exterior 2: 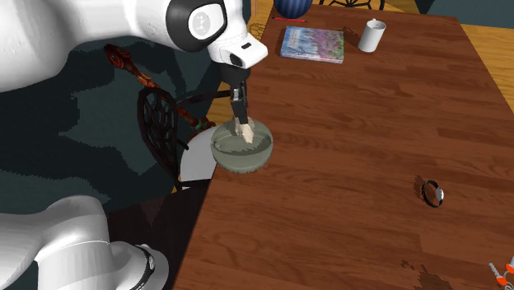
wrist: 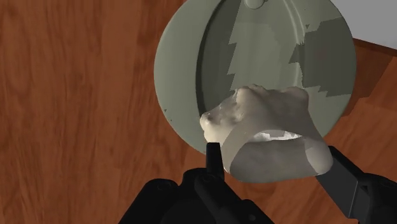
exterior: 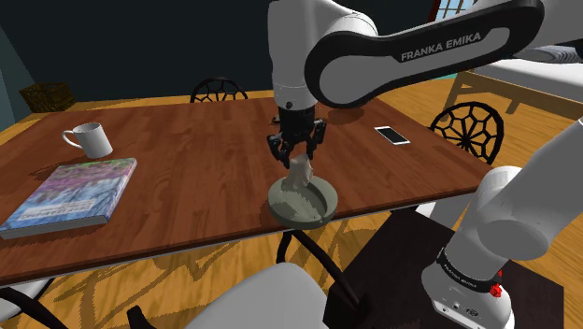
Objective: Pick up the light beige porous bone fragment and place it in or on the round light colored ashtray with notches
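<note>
Presently the all-black two-finger claw [exterior: 297, 154] is clenched on the pale beige, lumpy bone fragment [exterior: 300, 171], one finger pressed to each side of it as the wrist view shows [wrist: 267, 127]. The fragment hangs directly over the bowl of the round grey-green ashtray with notched rim [exterior: 280, 201], low enough that in the second exterior view it sits inside the rim line [exterior 2: 244, 130]. Whether it touches the ashtray's floor cannot be told.

Assessment of progress: pick-up is done and carriage to the ashtray is done. Release is not yet done, so placement remains outstanding. In my judgement what is left is to part the fingers and lift the claw clear.

Surface: a reddish-brown plank-wood table [exterior: 187, 159]. The ashtray stands at its edge, on the side nearest the robot's stand. Well apart from the ashtray, toward the shoulder view's left, lies a flat book with a blue and purple cover [exterior: 73, 192], and beyond that a white mug [exterior: 92, 139]. Well apart from the ashtray on the other side lies a white phone [exterior: 392, 135]. A small dark ring [exterior 2: 432, 192] lies further down the table from the ashtray in the second exterior view.

Room: black chairs with ornate round backs [exterior: 467, 126] stand around the table, one just beside the ashtray's edge of it [exterior 2: 161, 123]. Beyond are dark teal walls and a light wood floor
</note>
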Controlling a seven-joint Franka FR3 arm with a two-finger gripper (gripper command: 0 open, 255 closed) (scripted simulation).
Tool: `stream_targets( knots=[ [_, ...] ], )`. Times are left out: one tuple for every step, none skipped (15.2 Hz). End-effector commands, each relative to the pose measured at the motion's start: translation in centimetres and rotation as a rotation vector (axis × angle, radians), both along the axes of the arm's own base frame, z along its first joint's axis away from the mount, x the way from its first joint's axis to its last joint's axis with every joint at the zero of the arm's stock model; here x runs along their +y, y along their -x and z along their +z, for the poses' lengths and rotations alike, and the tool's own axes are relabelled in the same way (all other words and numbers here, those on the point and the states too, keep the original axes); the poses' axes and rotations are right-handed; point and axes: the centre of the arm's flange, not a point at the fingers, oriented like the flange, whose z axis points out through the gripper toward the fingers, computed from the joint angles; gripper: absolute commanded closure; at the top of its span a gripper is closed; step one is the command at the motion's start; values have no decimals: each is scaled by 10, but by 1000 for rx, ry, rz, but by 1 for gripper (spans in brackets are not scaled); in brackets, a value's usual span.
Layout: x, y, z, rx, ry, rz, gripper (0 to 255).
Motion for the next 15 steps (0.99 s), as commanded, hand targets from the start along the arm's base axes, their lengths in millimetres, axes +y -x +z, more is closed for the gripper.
stream_targets(
  knots=[
    [-1, 0, -11, 0, 0, 0, 255],
    [-1, 0, -17, 0, 0, 0, 255],
    [-1, 0, -22, 0, 0, 0, 255],
    [-1, 0, -27, 0, 0, 0, 255],
    [-1, 0, -32, 0, 0, 0, 255],
    [-1, 0, -39, 0, 0, 0, 255],
    [-1, 0, -38, 0, 0, 0, 255],
    [-1, 0, -39, 0, 0, 0, 255],
    [-1, 0, -39, 0, 0, 0, 255],
    [-1, 0, -39, 0, 0, 0, 255],
    [-1, 0, -39, 0, 0, 0, 255],
    [-1, 0, -39, 0, 0, 0, 255],
    [-1, 0, -39, 0, 0, 0, 255],
    [-1, 0, -39, 0, 0, 0, 255],
    [-1, 0, -39, 0, 0, 0, 0]
  ],
)
